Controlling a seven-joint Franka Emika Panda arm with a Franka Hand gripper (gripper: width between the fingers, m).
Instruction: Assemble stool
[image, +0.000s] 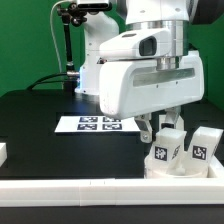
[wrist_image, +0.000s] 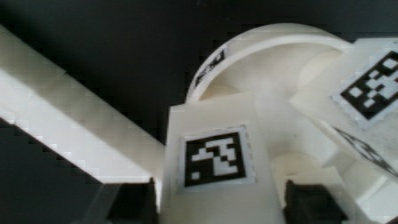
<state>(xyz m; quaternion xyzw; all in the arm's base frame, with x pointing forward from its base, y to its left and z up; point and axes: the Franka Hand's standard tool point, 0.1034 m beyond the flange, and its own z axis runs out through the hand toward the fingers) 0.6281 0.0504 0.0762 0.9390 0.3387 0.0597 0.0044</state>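
The tool hangs directly over an upright leg standing on the seat at the surface's front rail, jaws straddling its top; grip uncertain.

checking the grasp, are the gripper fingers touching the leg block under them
Cannot tell. In the exterior view the gripper straddles the leg block, but contact isn't plainly visible in either view.

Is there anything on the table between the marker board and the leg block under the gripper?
In the exterior view, only bare black table lies between the marker board and the leg block.
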